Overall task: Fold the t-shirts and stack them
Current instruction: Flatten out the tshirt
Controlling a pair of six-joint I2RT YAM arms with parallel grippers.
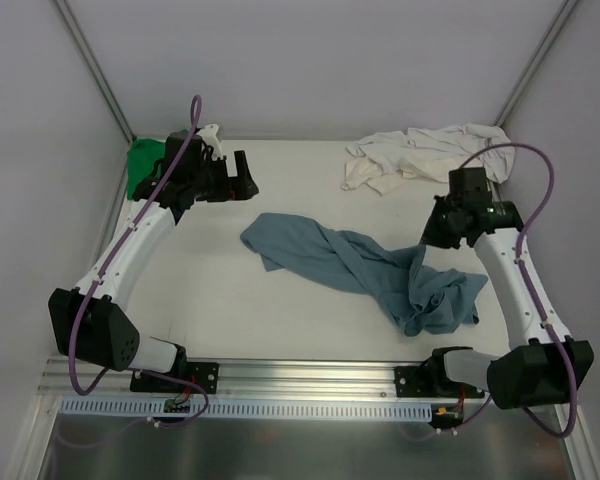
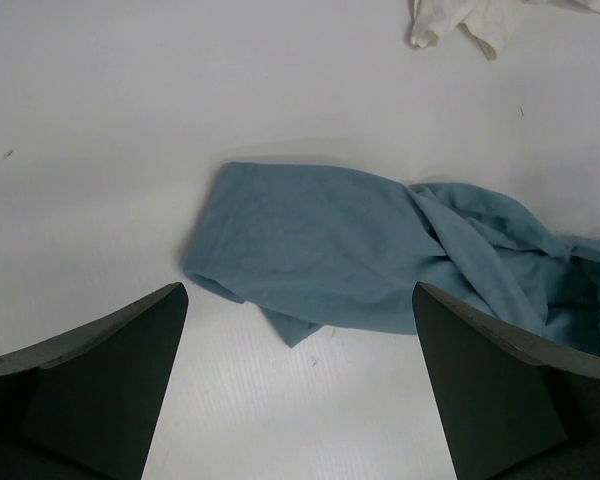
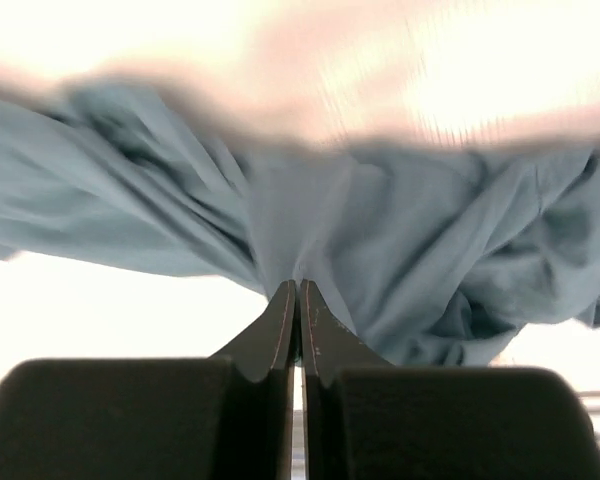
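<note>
The slate-blue t-shirt [image 1: 360, 265] lies crumpled and twisted across the middle of the table. My right gripper [image 1: 424, 240] is shut on a pinch of its fabric near its right end. In the right wrist view the closed gripper [image 3: 298, 286] holds the blue cloth [image 3: 400, 230], which bunches up from it. My left gripper [image 1: 250, 181] is open and empty, above the table behind the shirt's left end. The left wrist view shows the wide-open gripper [image 2: 300, 292] well away from the blue shirt's flat left part [image 2: 320, 240]. The green t-shirt [image 1: 140, 166] lies at the back left, partly hidden by the left arm. The cream t-shirt [image 1: 420, 155] lies crumpled at the back right.
White enclosure walls and metal posts close in the back and sides. The arm bases and a metal rail [image 1: 300, 380] run along the near edge. A corner of the cream shirt [image 2: 450, 22] shows at the top of the left wrist view.
</note>
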